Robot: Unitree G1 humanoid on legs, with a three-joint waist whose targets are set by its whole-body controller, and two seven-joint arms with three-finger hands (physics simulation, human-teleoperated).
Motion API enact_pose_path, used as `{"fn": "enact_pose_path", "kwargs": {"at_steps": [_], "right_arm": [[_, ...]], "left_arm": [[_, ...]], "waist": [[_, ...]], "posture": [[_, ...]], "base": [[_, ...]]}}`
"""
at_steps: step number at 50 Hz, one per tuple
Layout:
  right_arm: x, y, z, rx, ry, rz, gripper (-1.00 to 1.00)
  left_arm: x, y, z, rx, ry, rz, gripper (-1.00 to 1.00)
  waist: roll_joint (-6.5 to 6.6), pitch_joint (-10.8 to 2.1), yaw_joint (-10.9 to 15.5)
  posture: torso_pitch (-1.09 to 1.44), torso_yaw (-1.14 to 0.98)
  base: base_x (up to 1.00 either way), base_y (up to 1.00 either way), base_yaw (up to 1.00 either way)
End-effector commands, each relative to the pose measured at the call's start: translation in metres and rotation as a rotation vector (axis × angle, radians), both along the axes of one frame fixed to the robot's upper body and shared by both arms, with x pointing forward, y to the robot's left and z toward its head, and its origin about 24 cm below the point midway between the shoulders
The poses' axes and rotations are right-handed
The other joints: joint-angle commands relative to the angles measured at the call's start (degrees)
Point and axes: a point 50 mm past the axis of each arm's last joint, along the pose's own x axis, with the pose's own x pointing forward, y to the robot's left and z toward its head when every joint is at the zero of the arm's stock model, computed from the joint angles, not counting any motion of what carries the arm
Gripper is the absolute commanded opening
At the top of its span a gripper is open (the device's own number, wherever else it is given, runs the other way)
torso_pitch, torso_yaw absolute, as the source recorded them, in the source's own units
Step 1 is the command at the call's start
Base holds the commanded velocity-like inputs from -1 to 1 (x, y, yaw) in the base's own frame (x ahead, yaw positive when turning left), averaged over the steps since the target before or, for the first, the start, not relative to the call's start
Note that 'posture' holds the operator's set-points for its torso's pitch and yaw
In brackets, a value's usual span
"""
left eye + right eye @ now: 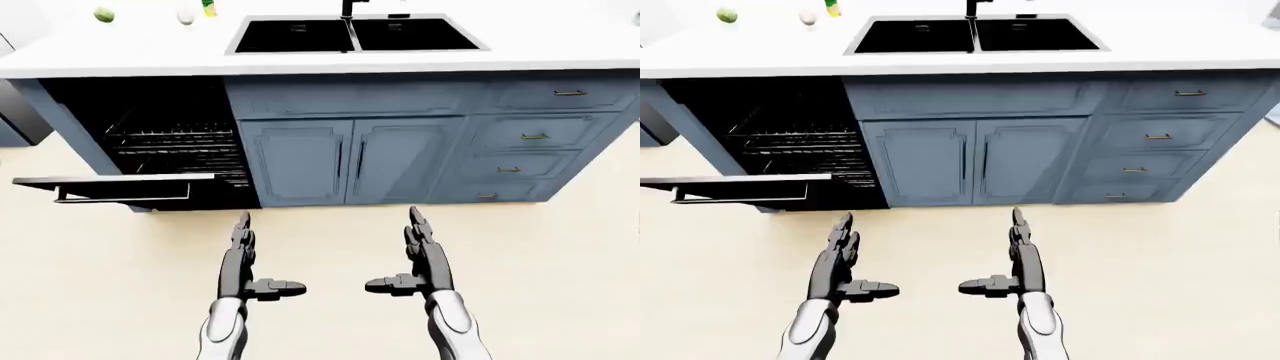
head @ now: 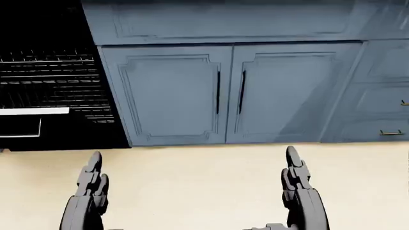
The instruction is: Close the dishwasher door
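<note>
The dishwasher door [image 1: 115, 187] hung partly open and tilted at the left of the left-eye view, its long axis running left to right, its free edge toward the camera, with a pale bar handle along that edge. Behind it the dark cavity [image 1: 165, 127] showed two wire racks. The bench [image 1: 120, 56] had a smooth white top over blue panelled fronts: two cabinet doors [image 1: 345, 161] and four drawers [image 1: 535, 136] with thin brass pulls. A black double sink [image 1: 350, 34] sat in the top. The left hand [image 1: 243, 259] and right hand [image 1: 418, 255] both hovered wide over the beige floor [image 1: 560, 285], fingers straight, thumbs pointing inward, holding nothing, well short of the door.
</note>
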Motion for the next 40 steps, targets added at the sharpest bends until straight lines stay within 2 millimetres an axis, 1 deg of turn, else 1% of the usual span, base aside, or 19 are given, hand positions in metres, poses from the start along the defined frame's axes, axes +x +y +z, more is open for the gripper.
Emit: {"fn": "enact_pose_path", "kwargs": {"at_steps": [1, 2, 3, 4, 5, 6, 7, 8, 13, 17, 18, 19, 21, 25, 26, 27, 28, 34, 40], "right_arm": [[0.014, 0.000, 0.032, -0.054, -0.164, -0.009, 1.00], [0.015, 0.001, 0.032, -0.051, -0.167, -0.005, 1.00], [0.017, 0.001, 0.030, -0.057, -0.167, -0.015, 1.00], [0.019, 0.002, 0.028, -0.058, -0.159, -0.014, 1.00], [0.020, 0.004, 0.025, -0.059, -0.147, -0.003, 1.00], [0.022, 0.006, 0.025, -0.061, -0.142, 0.005, 1.00], [0.022, 0.006, 0.024, -0.063, -0.142, 0.004, 1.00], [0.022, 0.005, 0.023, -0.069, -0.139, 0.004, 1.00], [0.020, 0.003, 0.022, -0.074, -0.136, 0.000, 1.00], [0.020, 0.007, 0.020, -0.071, -0.129, 0.004, 1.00], [0.020, 0.006, 0.021, -0.083, -0.133, -0.006, 1.00], [0.021, 0.002, 0.016, -0.149, -0.080, -0.048, 1.00], [0.018, 0.004, 0.020, -0.100, -0.110, -0.031, 1.00], [0.018, 0.004, 0.018, -0.108, -0.098, -0.026, 1.00], [0.018, 0.005, 0.019, -0.109, -0.099, -0.023, 1.00], [0.018, 0.005, 0.019, -0.110, -0.100, -0.021, 1.00], [0.018, 0.005, 0.019, -0.109, -0.099, -0.021, 1.00], [0.019, 0.005, 0.018, -0.110, -0.099, -0.019, 1.00], [0.019, 0.006, 0.018, -0.113, -0.102, -0.012, 1.00]], "left_arm": [[0.017, 0.002, 0.029, -0.014, -0.171, 0.017, 1.00], [0.018, 0.003, 0.028, -0.014, -0.177, 0.026, 1.00], [0.018, 0.005, 0.030, -0.019, -0.188, 0.039, 1.00], [0.019, 0.006, 0.030, -0.027, -0.189, 0.044, 1.00], [0.020, 0.007, 0.029, -0.025, -0.189, 0.048, 1.00], [0.021, 0.009, 0.029, -0.026, -0.195, 0.057, 1.00], [0.021, 0.009, 0.029, -0.025, -0.199, 0.058, 1.00], [0.020, 0.007, 0.027, -0.020, -0.200, 0.052, 1.00], [0.016, 0.004, 0.027, -0.015, -0.210, 0.044, 1.00], [0.015, 0.003, 0.027, -0.013, -0.210, 0.043, 1.00], [0.016, 0.004, 0.026, -0.013, -0.208, 0.043, 1.00], [0.016, 0.003, 0.025, -0.012, -0.208, 0.042, 1.00], [0.015, 0.003, 0.025, -0.012, -0.207, 0.040, 1.00], [0.015, 0.002, 0.025, -0.011, -0.207, 0.037, 1.00], [0.015, 0.002, 0.024, -0.010, -0.206, 0.036, 1.00], [0.015, 0.002, 0.024, -0.010, -0.206, 0.035, 1.00], [0.015, 0.002, 0.024, -0.009, -0.205, 0.033, 1.00], [0.015, 0.000, 0.022, -0.005, -0.202, 0.027, 1.00], [0.014, 0.000, 0.021, -0.002, -0.201, 0.023, 1.00]], "waist": [[-0.45, -0.05, -0.1], [-0.46, -1.83, 0.1], [-0.10, -3.53, 0.4], [-0.11, -3.03, 0.5], [-0.30, -1.03, 0.3], [-0.41, -2.34, 0.3], [-0.42, -4.02, 0.3], [-0.41, -4.39, 0.3], [-0.23, -4.62, 0.5], [-0.18, -4.86, 0.4], [-0.19, -4.94, 0.4], [-0.20, -5.00, 0.4], [-0.19, -5.19, 0.5], [-0.18, -5.32, 0.5], [0.15, -6.22, 0.6], [0.23, -5.42, 0.6], [0.22, -5.00, 0.6], [0.09, -4.24, 1.0], [0.56, -3.83, 1.3]], "posture": [[0.00, 0.00], [0.00, 0.00], [0.00, 0.00], [0.00, 0.00], [0.00, 0.00], [0.00, 0.00], [0.00, 0.00], [0.00, 0.00], [0.00, 0.00], [0.00, 0.00], [0.00, 0.00], [0.00, 0.00], [0.00, 0.00], [0.00, 0.00], [0.00, 0.00], [0.00, 0.00], [0.00, 0.00], [0.00, 0.00], [0.00, 0.00]], "base": [[0.00, 0.00, 0.00], [0.00, 0.00, 0.00], [0.00, 0.00, 0.00], [0.00, 0.00, 0.00], [0.00, 0.00, 0.00], [0.00, 0.00, 0.00], [0.00, 0.00, 0.00], [0.00, 0.00, 0.00], [0.00, 0.00, 0.00], [0.00, 0.00, 0.00], [0.00, 0.00, 0.00], [0.00, 0.00, 0.00], [0.00, 0.00, 0.00], [0.00, 0.00, 0.00], [0.00, 0.00, 0.08], [0.00, 0.00, 0.12], [0.00, 0.00, 0.14], [0.00, 0.00, 0.32], [0.00, 0.00, 0.34]]}}
